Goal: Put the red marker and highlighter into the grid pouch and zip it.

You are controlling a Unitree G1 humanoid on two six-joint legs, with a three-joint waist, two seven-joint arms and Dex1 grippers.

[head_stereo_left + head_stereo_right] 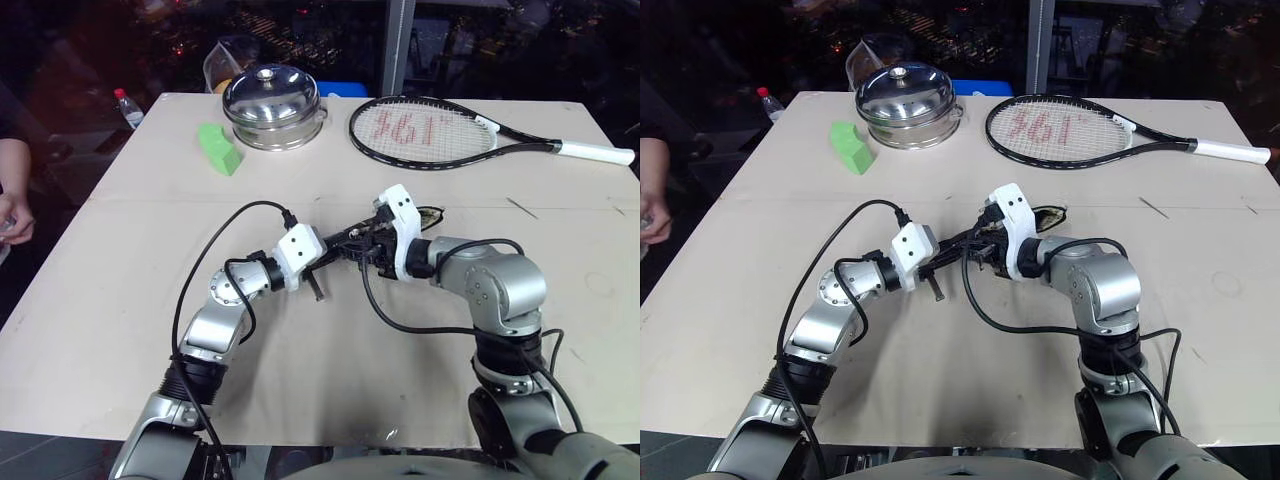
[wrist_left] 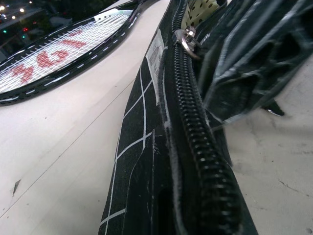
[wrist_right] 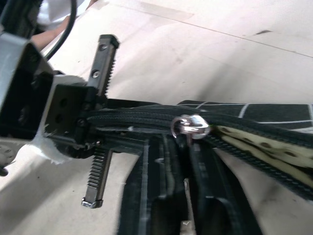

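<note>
The grid pouch (image 1: 345, 240) is stretched between my two grippers over the middle of the table. It is black with white grid lines (image 2: 137, 127). My left gripper (image 1: 325, 255) is shut on one end of the pouch, and its toothed fingers (image 3: 100, 122) clamp the fabric. My right gripper (image 1: 368, 243) is shut at the zipper, on the tab under the metal zipper pull (image 3: 190, 126). Beyond the pull the zipper stands apart and a pale dotted lining (image 3: 264, 147) shows. The red marker and the highlighter are out of view.
At the back of the table stand a steel pot with a lid (image 1: 273, 105), a green wedge block (image 1: 220, 148) and a tennis racket (image 1: 430, 132). A small bottle (image 1: 128, 107) sits at the far left corner. A person's hand (image 1: 15, 215) is at the left edge.
</note>
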